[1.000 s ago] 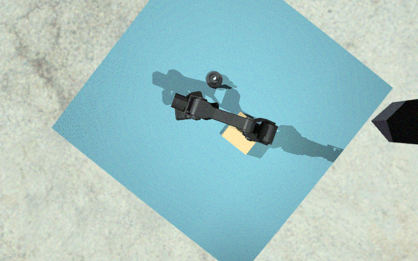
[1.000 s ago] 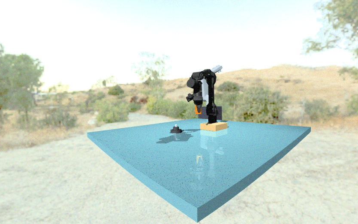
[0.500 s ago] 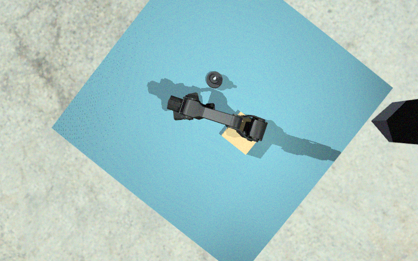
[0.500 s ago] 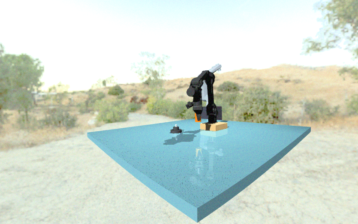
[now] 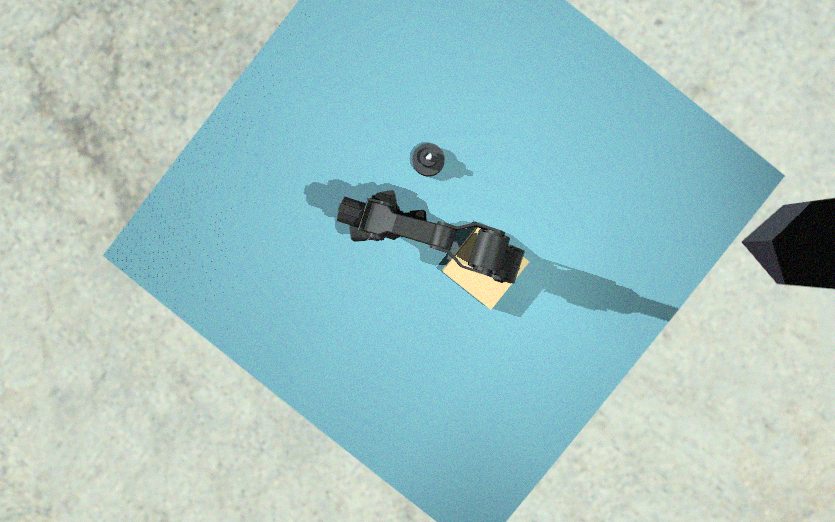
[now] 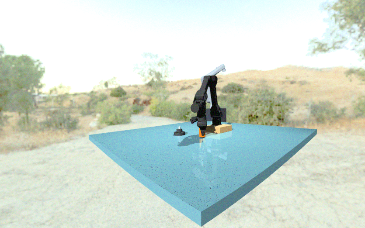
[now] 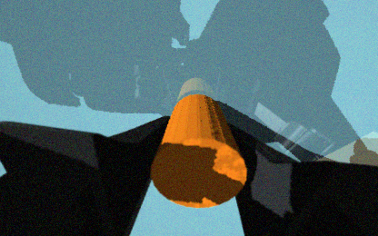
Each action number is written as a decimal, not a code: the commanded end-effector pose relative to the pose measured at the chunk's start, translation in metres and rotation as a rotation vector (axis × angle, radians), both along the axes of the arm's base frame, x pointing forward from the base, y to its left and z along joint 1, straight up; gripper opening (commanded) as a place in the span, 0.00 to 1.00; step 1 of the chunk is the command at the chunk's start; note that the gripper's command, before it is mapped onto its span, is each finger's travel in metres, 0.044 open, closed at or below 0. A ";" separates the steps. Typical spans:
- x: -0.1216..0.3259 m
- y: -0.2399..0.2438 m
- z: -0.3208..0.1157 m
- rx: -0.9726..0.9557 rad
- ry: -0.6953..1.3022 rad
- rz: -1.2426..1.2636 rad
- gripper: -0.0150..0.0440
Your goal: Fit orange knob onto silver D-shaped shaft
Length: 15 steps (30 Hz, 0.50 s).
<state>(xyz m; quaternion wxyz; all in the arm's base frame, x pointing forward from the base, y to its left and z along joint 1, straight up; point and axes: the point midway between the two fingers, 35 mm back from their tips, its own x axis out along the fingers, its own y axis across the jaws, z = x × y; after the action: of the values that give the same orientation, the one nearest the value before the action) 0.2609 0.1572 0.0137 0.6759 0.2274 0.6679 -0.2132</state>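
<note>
The black parallel-jaw gripper pinches the ribbed orange cylindrical knob low over the square blue tabletop, well inside its edges, with room (a modest gap) between it and the round black pedestal.

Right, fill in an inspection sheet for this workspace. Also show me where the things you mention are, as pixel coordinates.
Surface: blue tabletop [image 5: 316, 337] [image 6: 200, 170], speckled near one corner in the top view.
Job's things: orange knob [image 6: 202, 133] [image 7: 199, 118] off the shaft; silver shaft [image 5: 429, 156] [image 6: 179, 127] bare on the round black pedestal [image 5: 421, 168] [image 6: 179, 133].
Clutter: tan block [image 5: 490, 290] [image 6: 224, 129] beside the arm.
Gripper [image 6: 202, 133] [image 7: 196, 125]: shut on the knob, low over the tabletop.
Cables: nothing seen.
Surroundings: pale ground, shrubs, trees, hill.
</note>
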 end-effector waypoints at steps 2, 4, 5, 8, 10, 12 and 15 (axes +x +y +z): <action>-0.001 0.000 -0.009 -0.001 -0.008 -0.006 0.25; -0.002 -0.001 -0.009 -0.001 -0.008 -0.006 0.25; -0.002 -0.001 -0.009 -0.001 -0.008 -0.006 0.25; -0.002 0.000 -0.008 -0.002 0.000 0.000 0.39; -0.002 0.000 -0.008 -0.002 0.000 0.000 0.48; -0.002 0.000 -0.008 -0.002 0.000 0.000 0.57; -0.002 0.000 -0.008 -0.002 0.000 0.000 0.66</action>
<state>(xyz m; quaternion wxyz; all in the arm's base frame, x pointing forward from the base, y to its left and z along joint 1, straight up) 0.2590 0.1569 0.0059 0.6765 0.2274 0.6671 -0.2134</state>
